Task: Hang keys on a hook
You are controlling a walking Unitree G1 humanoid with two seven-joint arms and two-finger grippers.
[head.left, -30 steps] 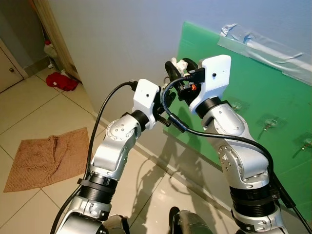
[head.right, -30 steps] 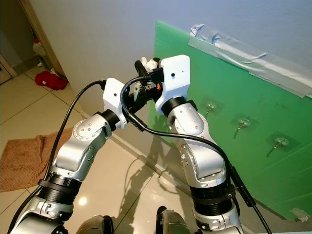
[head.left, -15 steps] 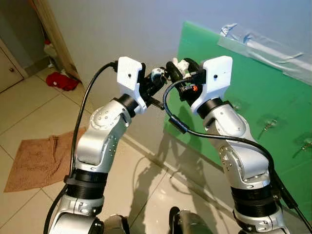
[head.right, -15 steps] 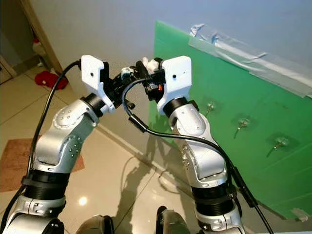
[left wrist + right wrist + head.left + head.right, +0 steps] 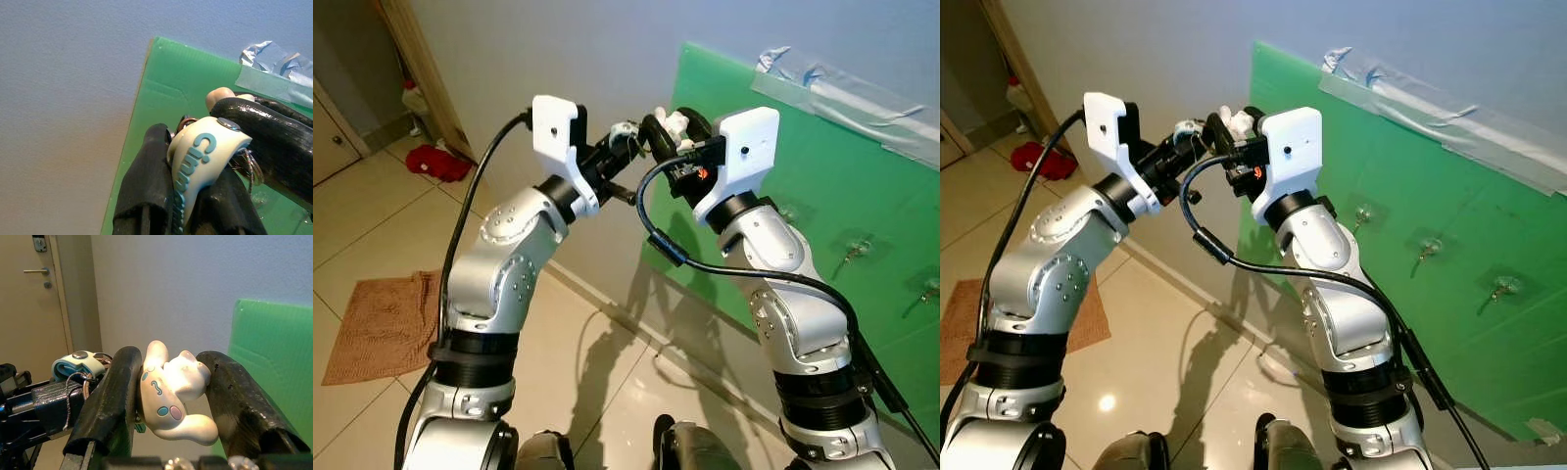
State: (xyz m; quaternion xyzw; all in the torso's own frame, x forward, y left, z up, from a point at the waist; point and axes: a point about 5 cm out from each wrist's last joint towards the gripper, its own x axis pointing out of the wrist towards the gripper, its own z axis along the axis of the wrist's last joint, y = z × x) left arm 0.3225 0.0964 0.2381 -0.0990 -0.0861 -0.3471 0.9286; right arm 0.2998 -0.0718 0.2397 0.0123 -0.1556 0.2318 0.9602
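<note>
1. Closest to me: both arms raised in front, meeting at chest height, well short of the wall.
2. Left gripper (image 5: 188, 205) is clenched on the keys' pale strap (image 5: 195, 164); ring and wire dangle beside it.
3. Right gripper (image 5: 168, 396) is clamped on the smooth white charm (image 5: 173, 399) of the same keys (image 5: 636, 132). So both pincers grasp one bunch, held in the air between them.
4. Further back: green board (image 5: 1469, 294) taped to the wall, w/ three clear hooks (image 5: 1425, 250) in a row, all bare.
5. Progress, my read: pickup done, looks like a hand-to-hand regrip. Left to do: carry the bunch over to a hook, slip the ring on, let go.
</note>
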